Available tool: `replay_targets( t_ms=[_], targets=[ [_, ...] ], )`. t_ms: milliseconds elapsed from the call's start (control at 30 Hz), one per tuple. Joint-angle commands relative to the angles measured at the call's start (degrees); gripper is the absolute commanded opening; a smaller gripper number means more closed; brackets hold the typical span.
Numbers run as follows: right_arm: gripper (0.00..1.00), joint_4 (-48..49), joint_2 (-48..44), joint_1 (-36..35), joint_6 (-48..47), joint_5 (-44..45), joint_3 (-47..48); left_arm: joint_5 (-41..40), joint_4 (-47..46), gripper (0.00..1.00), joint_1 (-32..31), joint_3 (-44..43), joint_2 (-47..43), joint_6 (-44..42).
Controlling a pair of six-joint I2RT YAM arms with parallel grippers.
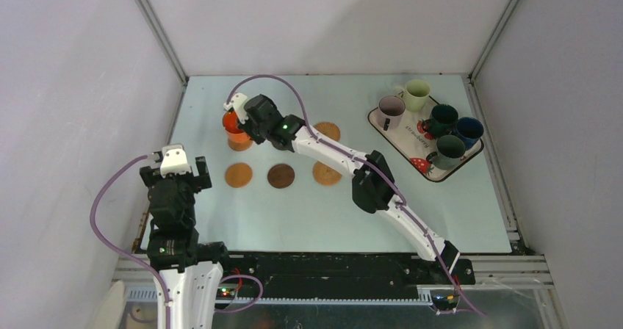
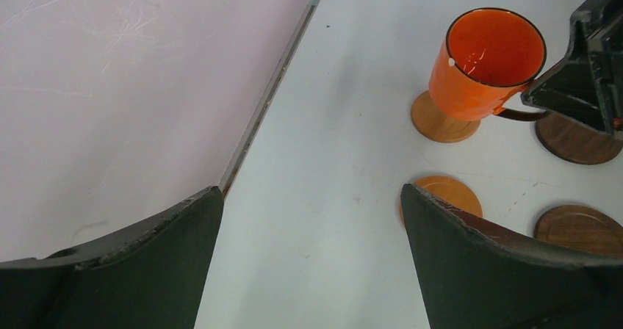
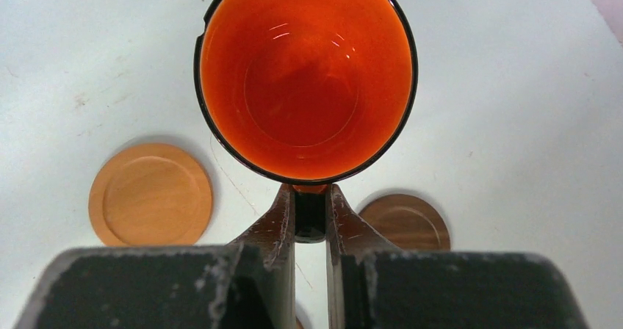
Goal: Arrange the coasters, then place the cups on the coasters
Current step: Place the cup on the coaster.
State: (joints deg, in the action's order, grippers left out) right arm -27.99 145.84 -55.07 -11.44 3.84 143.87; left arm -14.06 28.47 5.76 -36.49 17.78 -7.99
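My right gripper (image 3: 311, 211) is shut on the dark handle of the orange cup (image 3: 305, 72). That cup (image 2: 485, 64) hangs tilted, its base at a tan coaster (image 2: 443, 123) in the far left of the table; I cannot tell whether it rests there. A tan coaster (image 1: 239, 175), a dark brown coaster (image 1: 281, 175) and another tan coaster (image 1: 327, 173) lie in a near row, and one more tan coaster (image 1: 328, 131) lies behind. The other cups stand on the tray (image 1: 382, 127). My left gripper (image 2: 312, 248) is open over bare table at the left edge.
The white strawberry-print tray holds a pale mauve cup (image 1: 391, 111), a pale green cup (image 1: 416, 92), a navy cup (image 1: 468, 131) and two dark green cups (image 1: 443, 118). The right arm (image 1: 367, 178) reaches diagonally over the coasters. Enclosure walls (image 2: 132, 87) bound the table.
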Motion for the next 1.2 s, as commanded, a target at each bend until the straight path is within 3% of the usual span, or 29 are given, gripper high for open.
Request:
replay_targets(
  t_ms=[0, 1167],
  targets=[
    [0.00, 9.76, 0.61, -0.24, -0.87, 0.50, 4.07, -1.30, -2.02, 0.98, 0.39, 0.67, 0.05, -0.70],
    [0.00, 12.33, 5.44, 0.78, -0.57, -0.70, 3.85, -2.01, -2.71, 0.98, 0.28, 1.16, 1.29, -0.97]
  ],
)
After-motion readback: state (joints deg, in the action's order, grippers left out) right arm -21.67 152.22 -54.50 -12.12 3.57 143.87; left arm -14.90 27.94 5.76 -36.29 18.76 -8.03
